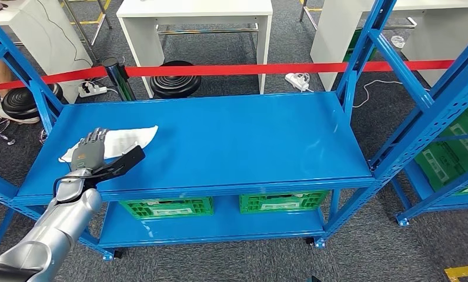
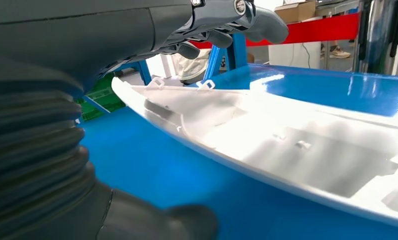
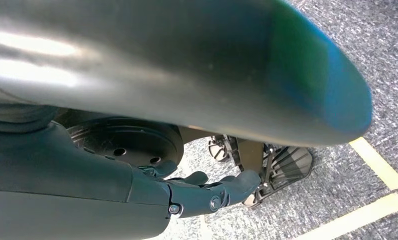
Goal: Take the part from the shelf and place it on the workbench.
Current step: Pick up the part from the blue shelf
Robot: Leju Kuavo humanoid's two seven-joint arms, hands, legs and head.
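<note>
The white plastic part [image 1: 121, 140] lies flat at the left end of the blue shelf top [image 1: 237, 141]. My left hand [image 1: 87, 150] reaches over its near end, palm down. In the left wrist view the dark fingers [image 2: 227, 20] hover spread above the part [image 2: 287, 145], with a gap between them. The thumb [image 2: 162, 222] sits low beside the part's near edge, and nothing is gripped. My right hand [image 3: 197, 192] hangs by my side over the grey floor, its fingers loosely extended and holding nothing.
Two green crates [image 1: 167, 207] [image 1: 281, 201] stand on the lower shelf. Blue uprights [image 1: 390, 88] flank the shelf on both sides. A red barrier tape [image 1: 249, 69] runs behind it, with white tables [image 1: 196, 17] beyond. Another blue rack with green crates [image 1: 449, 158] stands at right.
</note>
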